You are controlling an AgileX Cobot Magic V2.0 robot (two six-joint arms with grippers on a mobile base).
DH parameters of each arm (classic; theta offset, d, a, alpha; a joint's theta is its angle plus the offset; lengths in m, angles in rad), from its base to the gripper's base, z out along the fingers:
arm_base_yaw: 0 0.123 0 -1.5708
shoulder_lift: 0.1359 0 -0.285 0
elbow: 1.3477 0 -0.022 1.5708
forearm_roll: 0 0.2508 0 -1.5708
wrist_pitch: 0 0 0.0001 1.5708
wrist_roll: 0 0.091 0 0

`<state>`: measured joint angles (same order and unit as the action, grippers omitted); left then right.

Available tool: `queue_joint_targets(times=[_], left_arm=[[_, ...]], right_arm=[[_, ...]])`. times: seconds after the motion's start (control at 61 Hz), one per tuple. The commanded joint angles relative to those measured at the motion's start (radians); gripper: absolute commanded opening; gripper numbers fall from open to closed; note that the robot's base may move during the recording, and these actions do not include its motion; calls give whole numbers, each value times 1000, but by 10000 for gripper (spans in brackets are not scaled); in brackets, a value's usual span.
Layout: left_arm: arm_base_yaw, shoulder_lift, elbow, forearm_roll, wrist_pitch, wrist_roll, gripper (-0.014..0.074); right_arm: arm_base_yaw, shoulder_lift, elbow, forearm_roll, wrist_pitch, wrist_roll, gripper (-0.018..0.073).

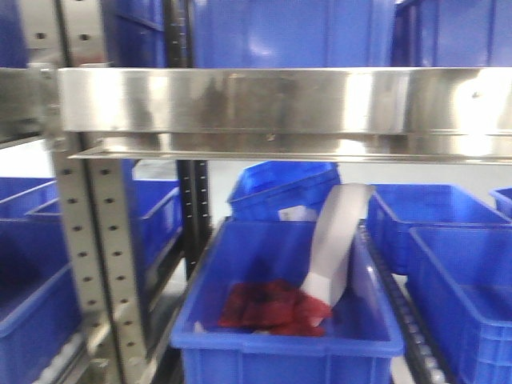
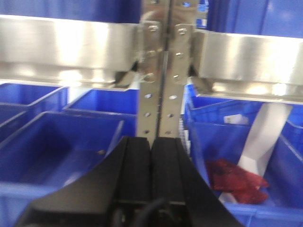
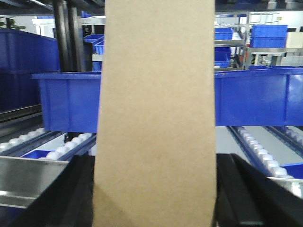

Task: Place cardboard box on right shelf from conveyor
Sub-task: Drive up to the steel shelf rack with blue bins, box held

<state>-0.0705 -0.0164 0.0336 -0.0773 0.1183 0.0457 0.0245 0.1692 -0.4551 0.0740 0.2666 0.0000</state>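
Front view: right shelf (image 1: pixel 240 100) is filling the top w/ its shiny beam. Below it, the nearest blue bin (image 1: pixel 280 340) is holding red scraps (image 1: pixel 272 308) & a white curved strip (image 1: pixel 340 240). No cardboard box is showing here.

Left wrist view: left hand (image 2: pixel 151 142) is idling, fingers pressed together on nothing, pointing at a perforated upright (image 2: pixel 161 85).

Right wrist view: cardboard box (image 3: pixel 158 94) is standing upright, pinched btwn the black fingers of the right hand (image 3: pixel 158 198). It's hanging in the air before a roller lane (image 3: pixel 255 146) & blue crates (image 3: pixel 66 99). Contact pts are blurry, so the grip is prob. firm, not certain.

Progress: pickup is looking done. Box isn't resting on any shelf yet, so setting down & letting go are remaining.
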Motion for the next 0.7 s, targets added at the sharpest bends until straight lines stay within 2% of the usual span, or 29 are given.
queue_joint_targets(times=[0.0, 0.689], left_arm=[[-1, -5, 6, -6, -85, 0, -116], [-1, -5, 6, -6, -85, 0, -116]], right_arm=[[-7, 9, -27, -1, -104, 0, 69], [-7, 9, -27, -1, -104, 0, 69]])
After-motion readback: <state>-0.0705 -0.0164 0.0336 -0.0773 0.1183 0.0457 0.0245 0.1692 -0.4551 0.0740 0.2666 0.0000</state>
